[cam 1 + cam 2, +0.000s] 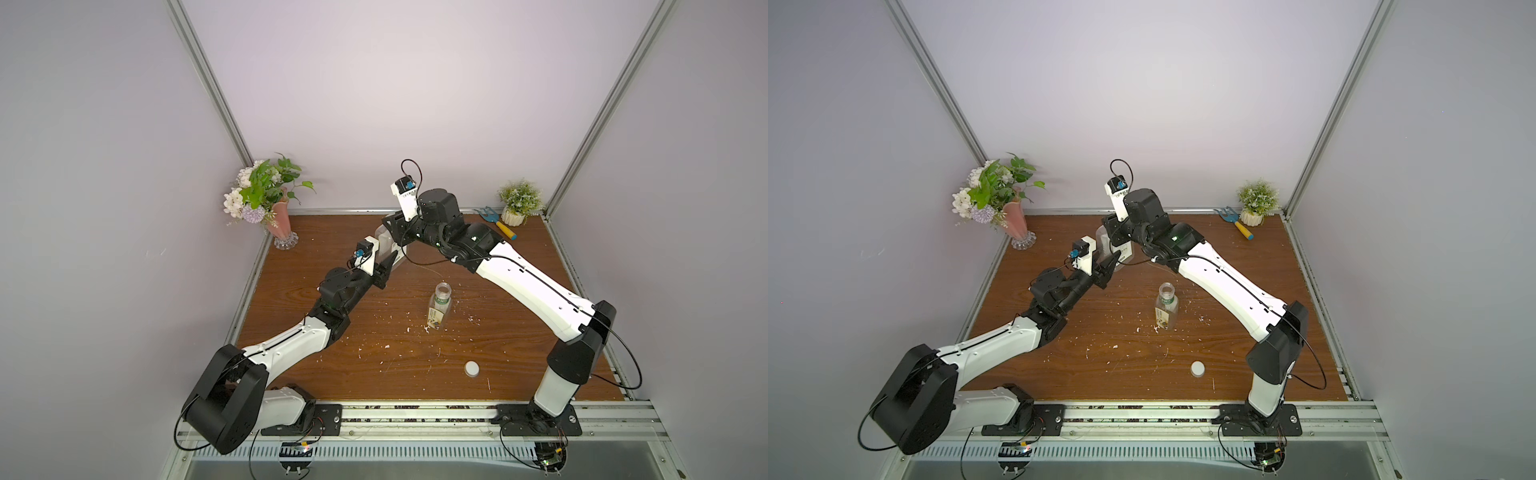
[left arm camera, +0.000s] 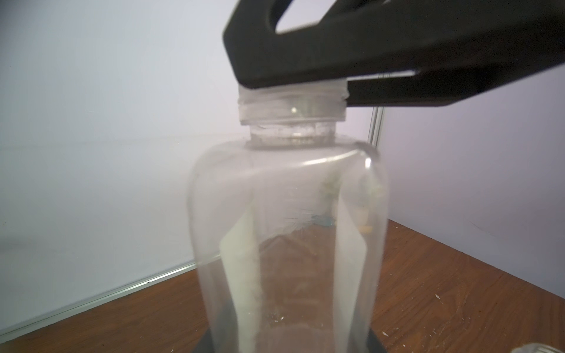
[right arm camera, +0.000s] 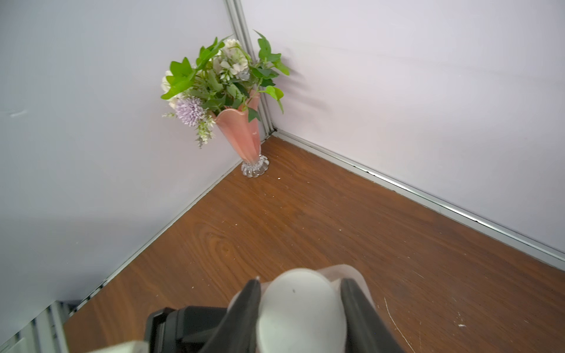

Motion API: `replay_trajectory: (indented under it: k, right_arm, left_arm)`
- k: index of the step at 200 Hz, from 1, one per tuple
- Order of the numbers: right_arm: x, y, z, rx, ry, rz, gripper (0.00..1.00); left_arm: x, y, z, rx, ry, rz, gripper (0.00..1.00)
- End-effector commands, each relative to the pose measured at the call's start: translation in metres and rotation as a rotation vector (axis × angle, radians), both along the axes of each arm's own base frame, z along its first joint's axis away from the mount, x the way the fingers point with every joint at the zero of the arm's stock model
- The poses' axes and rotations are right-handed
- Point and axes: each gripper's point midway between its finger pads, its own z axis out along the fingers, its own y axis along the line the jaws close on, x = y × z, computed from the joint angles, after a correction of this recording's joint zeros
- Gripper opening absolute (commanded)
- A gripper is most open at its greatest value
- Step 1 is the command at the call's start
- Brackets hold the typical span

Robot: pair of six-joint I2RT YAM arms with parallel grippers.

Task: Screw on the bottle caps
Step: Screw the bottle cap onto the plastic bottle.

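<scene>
White cap sits clamped in the right gripper, directly over the neck of the square bottle; the left gripper is closed on that bottle's body, toward the far side of the table. The round bottle stands uncapped at mid-table; the second cap lies loose toward the near edge, well apart from it.

Probable faults from this state:
- Cross-threading; bare threads show on the neck just under the right gripper's fingers, so the cap appears not fully seated; a tilted cap would likely bind on turning.
- Bottle rotation; the smooth clear wall may slip in the left gripper under torque, so the cap would turn the bottle and not tighten.
- Wall collapse; a harder squeeze to stop slip could dent the thin plastic and shift the neck off axis.
- Collision; the right arm's cable hangs just beyond the round bottle, and a wide swing could tip it.

View coverage:
- Left wrist view shows the neck threads and the fingers' height on them; the cap itself is nearly hidden there.
- Right wrist view shows the cap's top between both fingers, plus the vase in the corner; the threads are hidden.
- Both top views show the round bottle and the second cap; the grip point itself is masked by the right wrist.
</scene>
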Motion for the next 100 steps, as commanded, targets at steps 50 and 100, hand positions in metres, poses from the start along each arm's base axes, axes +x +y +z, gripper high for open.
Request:
replay_trajectory:
  k: [50,100]
  right_arm:
    - [-0.028,0.034,-0.082,-0.099,0.202,-0.175,0.00]
    - [-0.031,0.055,-0.092,-0.044,0.220,-0.264,0.00]
  left_arm:
    - [-0.007,0.015,0.071,-0.105,-0.218,0.108,0.00]
    - [-0.008,0.015,0.065,-0.105,-0.214,0.140,0.00]
